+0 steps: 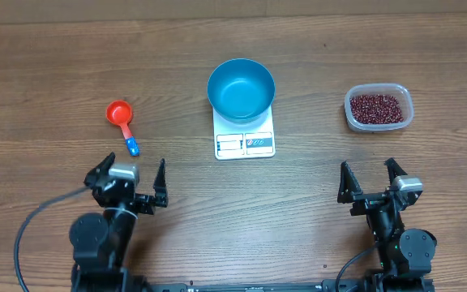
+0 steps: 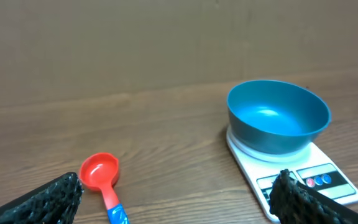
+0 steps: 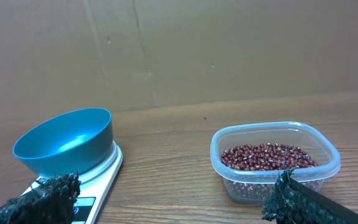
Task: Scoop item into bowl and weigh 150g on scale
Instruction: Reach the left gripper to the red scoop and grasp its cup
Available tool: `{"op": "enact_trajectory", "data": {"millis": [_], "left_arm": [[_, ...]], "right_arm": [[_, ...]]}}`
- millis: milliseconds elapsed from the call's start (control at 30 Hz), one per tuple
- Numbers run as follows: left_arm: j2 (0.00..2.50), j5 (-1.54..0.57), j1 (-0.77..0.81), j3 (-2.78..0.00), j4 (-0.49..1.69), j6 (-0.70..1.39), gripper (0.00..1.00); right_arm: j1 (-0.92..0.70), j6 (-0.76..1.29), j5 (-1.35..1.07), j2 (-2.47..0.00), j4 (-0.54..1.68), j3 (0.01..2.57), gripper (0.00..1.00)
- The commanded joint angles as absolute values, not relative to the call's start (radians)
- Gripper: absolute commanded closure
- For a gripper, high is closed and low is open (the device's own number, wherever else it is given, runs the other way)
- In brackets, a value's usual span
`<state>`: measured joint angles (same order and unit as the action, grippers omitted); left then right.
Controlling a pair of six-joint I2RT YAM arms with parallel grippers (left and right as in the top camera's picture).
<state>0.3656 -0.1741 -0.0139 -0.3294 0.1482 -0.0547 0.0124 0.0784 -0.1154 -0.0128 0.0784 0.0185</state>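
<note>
Sitting on the scale (image 1: 245, 143), the bowl (image 1: 242, 89) is covering most of it; left gripper (image 1: 130, 170) and right gripper (image 1: 368, 167) are standing spread, fingers partly cropped.

The table (image 1: 47, 73) was wood-grained and matt; the bowl (image 1: 241, 88) looked like smooth, glossy plastic; the scale (image 1: 245, 144) was smooth white plastic; the tub (image 3: 247, 186) was clear, shiny plastic; the beans (image 3: 263, 157) had a faint sheen; the scoop (image 1: 122, 115) was glossy plastic; the fingers (image 2: 48, 199) of the left gripper (image 2: 178, 180) were rough, matt black.
</note>
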Motion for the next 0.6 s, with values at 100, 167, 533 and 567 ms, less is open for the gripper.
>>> {"op": "enact_trajectory", "data": {"millis": [100, 167, 533, 567], "left_arm": [[0.542, -0.241, -0.013, -0.516, 0.229, -0.046, 0.0], [0.594, -0.246, -0.013, -0.572, 0.265, -0.046, 0.0], [0.924, -0.269, -0.013, -0.958, 0.593, -0.046, 0.0], [0.992, -0.283, -0.013, -1.035, 0.661, -0.051, 0.0]], "right_arm": [[0.014, 0.079, -0.105, -0.003, 0.074, 0.008, 0.0], [0.014, 0.079, -0.105, -0.003, 0.074, 0.008, 0.0], [0.014, 0.079, -0.105, -0.003, 0.074, 0.008, 0.0], [0.014, 0.079, -0.105, -0.003, 0.074, 0.008, 0.0]]}}
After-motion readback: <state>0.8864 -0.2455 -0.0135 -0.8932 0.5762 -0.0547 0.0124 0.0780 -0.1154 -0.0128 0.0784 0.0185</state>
